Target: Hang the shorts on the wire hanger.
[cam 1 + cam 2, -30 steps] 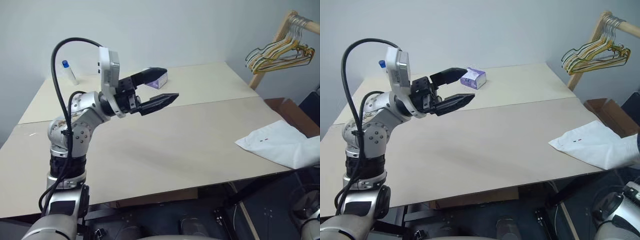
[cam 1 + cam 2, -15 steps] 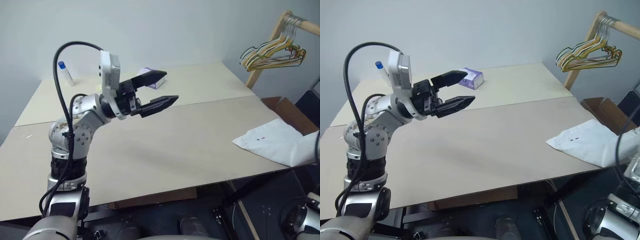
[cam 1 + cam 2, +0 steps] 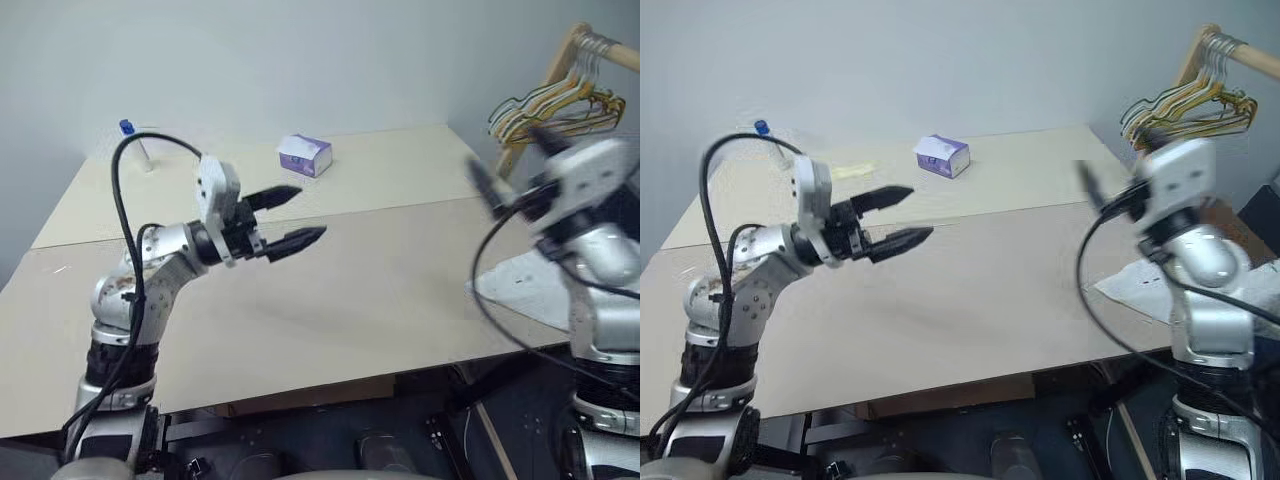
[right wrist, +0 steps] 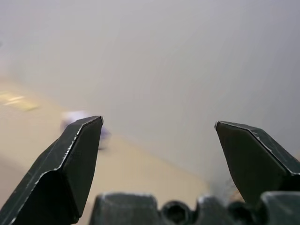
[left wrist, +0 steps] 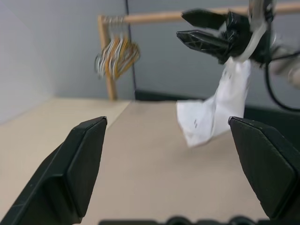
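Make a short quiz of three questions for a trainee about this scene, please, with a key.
1. True or false: the shorts lie at the table edge, held by neither gripper.
2. Are the left gripper fingers open or shut?
3. Where do the coloured hangers hang? A) on a wooden rail B) on the table C) in the right gripper

Key: 1 true; 2 open; 3 A.

No legible text; the purple box point(image 3: 305, 156) has a small printed mark on its side.
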Tool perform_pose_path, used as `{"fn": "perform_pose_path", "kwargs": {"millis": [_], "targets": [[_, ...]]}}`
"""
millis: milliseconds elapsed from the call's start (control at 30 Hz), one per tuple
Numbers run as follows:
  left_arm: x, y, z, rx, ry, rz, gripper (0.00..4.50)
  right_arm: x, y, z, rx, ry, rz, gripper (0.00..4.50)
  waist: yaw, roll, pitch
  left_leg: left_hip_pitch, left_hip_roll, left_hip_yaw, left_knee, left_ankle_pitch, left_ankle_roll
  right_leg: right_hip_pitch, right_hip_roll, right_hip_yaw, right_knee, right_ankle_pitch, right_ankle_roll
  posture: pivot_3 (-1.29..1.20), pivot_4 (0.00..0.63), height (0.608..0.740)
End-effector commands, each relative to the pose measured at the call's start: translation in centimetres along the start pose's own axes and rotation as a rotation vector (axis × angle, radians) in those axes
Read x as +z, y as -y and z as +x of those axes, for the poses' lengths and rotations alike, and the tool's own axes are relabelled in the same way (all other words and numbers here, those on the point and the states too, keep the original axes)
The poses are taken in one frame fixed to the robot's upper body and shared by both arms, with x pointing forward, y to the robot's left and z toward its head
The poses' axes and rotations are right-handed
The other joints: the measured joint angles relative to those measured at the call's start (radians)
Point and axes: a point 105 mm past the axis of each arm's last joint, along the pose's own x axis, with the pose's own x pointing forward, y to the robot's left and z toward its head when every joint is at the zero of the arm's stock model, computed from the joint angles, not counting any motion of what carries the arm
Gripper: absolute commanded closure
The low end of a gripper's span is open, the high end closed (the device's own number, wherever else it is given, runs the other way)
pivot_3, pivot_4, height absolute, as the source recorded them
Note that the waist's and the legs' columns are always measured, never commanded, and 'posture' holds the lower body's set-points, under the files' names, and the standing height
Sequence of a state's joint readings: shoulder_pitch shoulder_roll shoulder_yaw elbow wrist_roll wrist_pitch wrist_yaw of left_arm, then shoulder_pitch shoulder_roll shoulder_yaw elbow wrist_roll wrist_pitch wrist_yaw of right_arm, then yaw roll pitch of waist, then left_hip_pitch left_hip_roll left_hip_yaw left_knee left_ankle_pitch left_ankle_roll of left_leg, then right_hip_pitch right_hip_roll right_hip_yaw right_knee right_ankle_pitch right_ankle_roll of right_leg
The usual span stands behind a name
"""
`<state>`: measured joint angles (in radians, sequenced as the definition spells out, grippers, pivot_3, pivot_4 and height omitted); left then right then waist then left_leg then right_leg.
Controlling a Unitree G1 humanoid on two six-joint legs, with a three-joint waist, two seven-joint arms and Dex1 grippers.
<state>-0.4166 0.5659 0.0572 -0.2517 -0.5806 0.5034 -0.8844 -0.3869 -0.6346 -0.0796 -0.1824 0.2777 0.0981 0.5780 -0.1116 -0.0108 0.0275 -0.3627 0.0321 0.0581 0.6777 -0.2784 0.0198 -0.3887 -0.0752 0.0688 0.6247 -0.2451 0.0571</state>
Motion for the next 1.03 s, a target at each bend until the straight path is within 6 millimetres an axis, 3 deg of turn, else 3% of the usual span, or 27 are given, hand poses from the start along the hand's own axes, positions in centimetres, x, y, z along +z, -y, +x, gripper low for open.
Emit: {"fn": "perform_pose_path", "kwargs": {"millis": [33,200,467,1033], "targets": [[-0.6,-0.2,-1.6,0.06,-0.055,0.106,0.0,-0.1,-4.0,1.3,0.275,0.024,-0.001,0.03,0.02,-0.002,0.001,0.0,0.0,0.0,0.0,0.0,0.0,-0.001,0.0,0.0,0.0,0.0,0.0,0.09,0.009,0.74],[-2.4,0.5,-4.0,0.093,-0.168,0.127,0.0,-1.6,-5.0,1.8,0.479,-0.037,0.04,0.03,0.097,-0.01,0.009,-0.001,0.0,0.001,0.001,0.0,0.0,-0.002,-0.001,-0.001,0.001,0.0,-0.001,0.15,0.015,0.74],[-2.8,1.4,-5.3,0.087,-0.204,0.117,0.0,-2.1,-5.2,1.1,0.579,-0.051,0.064,0.03,0.188,-0.014,0.011,-0.009,0.001,0.003,0.001,0.0,0.0,-0.01,-0.002,-0.005,0.002,0.0,-0.002,0.19,0.013,0.74],[-1.6,0.3,-5.1,0.034,-0.186,0.087,0.0,-3.6,-4.5,-2.3,0.516,-0.18,0.03,0.03,0.181,-0.014,0.011,-0.012,0.001,0.007,0.002,0.0,-0.001,-0.013,-0.001,-0.006,0.003,0.0,-0.003,0.16,0.02,0.74]]}}
